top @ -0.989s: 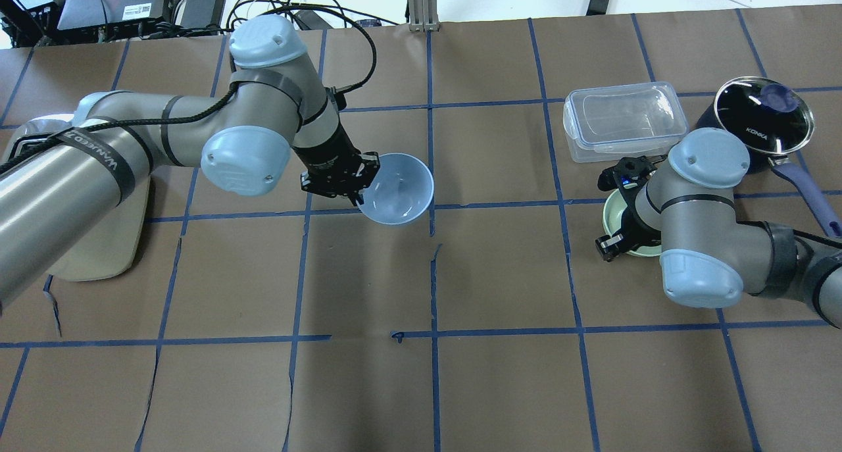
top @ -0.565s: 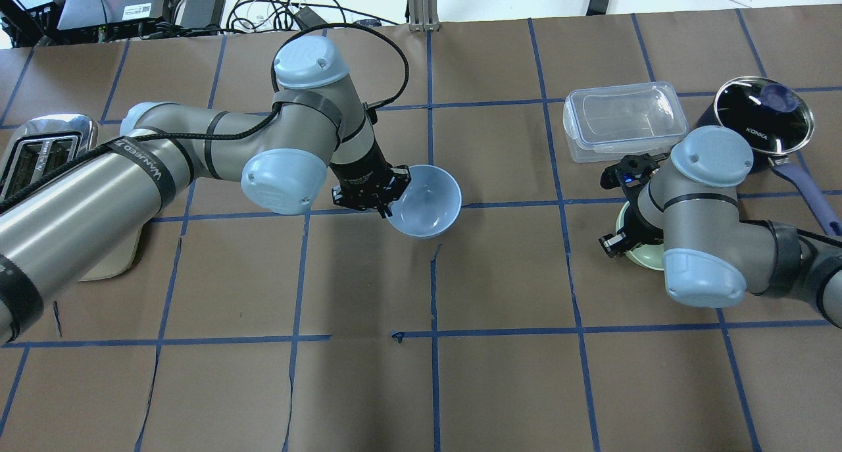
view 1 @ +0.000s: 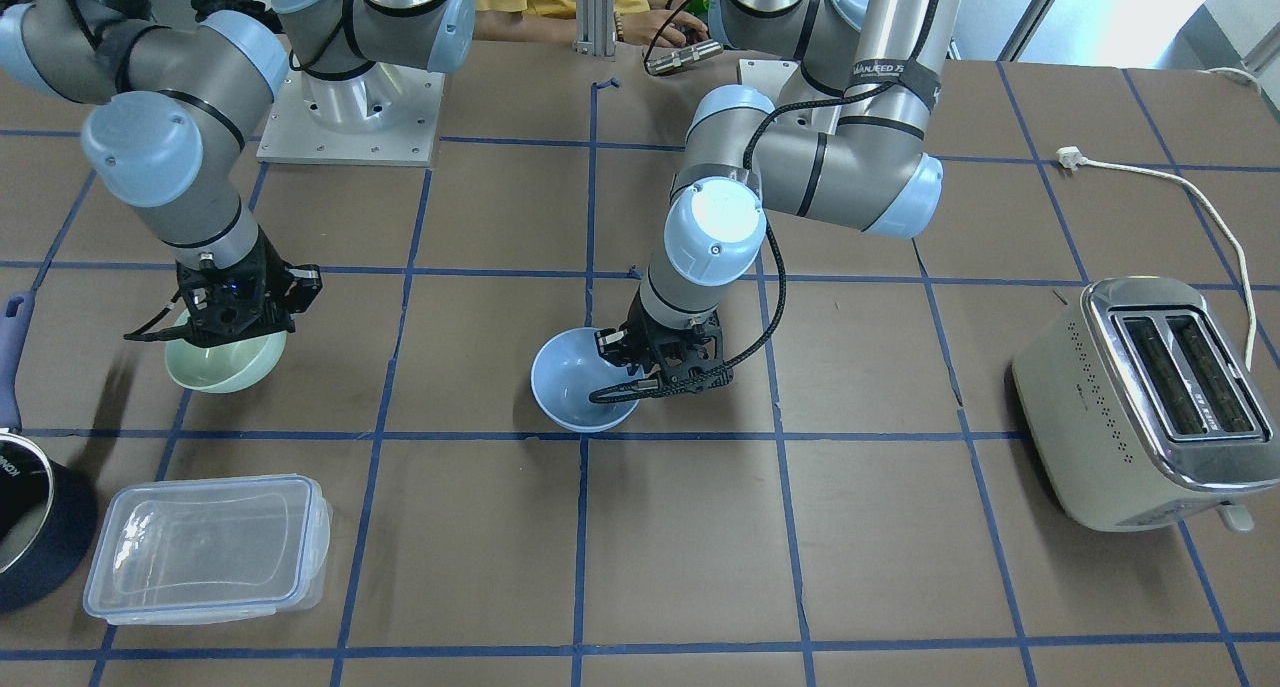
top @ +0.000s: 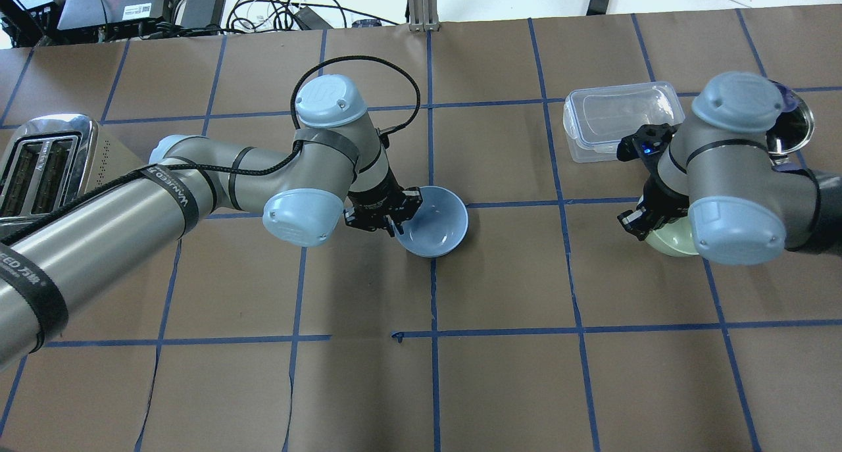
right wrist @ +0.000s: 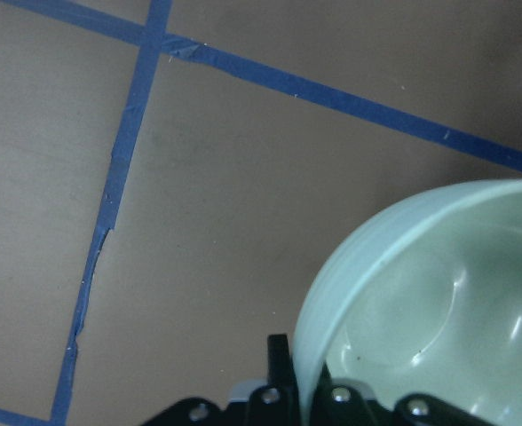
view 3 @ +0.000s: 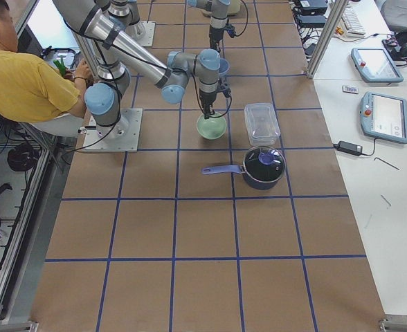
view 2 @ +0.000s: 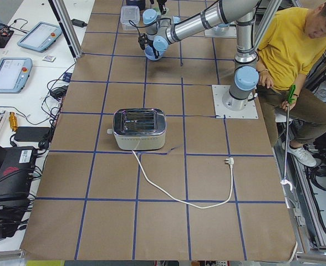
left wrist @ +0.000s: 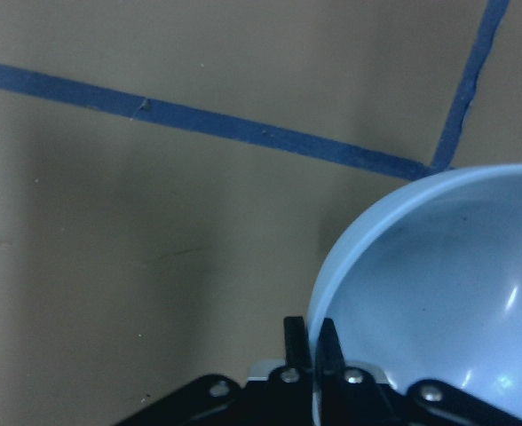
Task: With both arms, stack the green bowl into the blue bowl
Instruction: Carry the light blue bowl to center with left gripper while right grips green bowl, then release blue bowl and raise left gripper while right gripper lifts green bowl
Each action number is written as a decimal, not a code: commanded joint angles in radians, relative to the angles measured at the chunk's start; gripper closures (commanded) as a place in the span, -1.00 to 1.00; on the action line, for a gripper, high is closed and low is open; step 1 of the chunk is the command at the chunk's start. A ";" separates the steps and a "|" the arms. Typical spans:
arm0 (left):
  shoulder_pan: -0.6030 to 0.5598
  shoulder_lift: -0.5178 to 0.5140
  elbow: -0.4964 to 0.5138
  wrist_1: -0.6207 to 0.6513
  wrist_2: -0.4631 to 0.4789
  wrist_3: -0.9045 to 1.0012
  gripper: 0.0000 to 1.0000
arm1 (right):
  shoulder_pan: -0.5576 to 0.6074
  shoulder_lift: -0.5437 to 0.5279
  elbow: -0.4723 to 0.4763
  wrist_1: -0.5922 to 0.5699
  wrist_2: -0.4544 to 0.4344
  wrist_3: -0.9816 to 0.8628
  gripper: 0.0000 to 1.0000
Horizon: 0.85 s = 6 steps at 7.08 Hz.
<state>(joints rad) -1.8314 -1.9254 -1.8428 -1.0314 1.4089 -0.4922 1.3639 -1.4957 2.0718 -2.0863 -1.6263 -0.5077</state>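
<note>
The blue bowl (top: 435,228) sits upright near the table's middle, and I cannot tell if it rests on the paper. My left gripper (top: 397,227) is shut on its left rim, one finger inside and one outside. The left wrist view shows the pinch: gripper (left wrist: 315,335), bowl (left wrist: 438,284). The green bowl (top: 672,243) is at the right, largely hidden under my right arm. My right gripper (top: 648,231) is shut on its rim, as the right wrist view shows: gripper (right wrist: 293,359), bowl (right wrist: 421,293). In the front view the green bowl (view 1: 225,364) hangs low under my right gripper (view 1: 215,332), well apart from the blue bowl (view 1: 570,387).
A clear lidded container (top: 621,120) lies behind the green bowl. A dark navy pot (top: 792,116) with a handle stands at the far right, partly behind my right arm. A toaster (top: 39,169) stands at the far left. A person in yellow (view 3: 23,83) sits beside the robot base.
My left arm has carried the blue bowl to the right and nearer the robot. My right arm has closed its gripper on the green bowl and lifted it slightly.
</note>
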 commanded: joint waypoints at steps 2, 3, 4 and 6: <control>0.027 0.043 0.103 -0.068 0.008 0.015 -0.70 | 0.009 0.006 -0.202 0.267 0.000 0.109 1.00; 0.064 0.072 0.159 -0.170 0.010 0.053 -0.75 | 0.024 0.008 -0.205 0.267 0.002 0.144 1.00; 0.105 0.106 0.218 -0.272 0.025 0.199 -0.76 | 0.067 0.008 -0.214 0.264 0.002 0.206 1.00; 0.187 0.199 0.287 -0.396 0.183 0.418 -0.84 | 0.193 0.012 -0.237 0.259 0.002 0.450 1.00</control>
<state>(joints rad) -1.6969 -1.7838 -1.5974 -1.3585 1.5195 -0.2036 1.4829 -1.4857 1.8476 -1.8246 -1.6252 -0.2003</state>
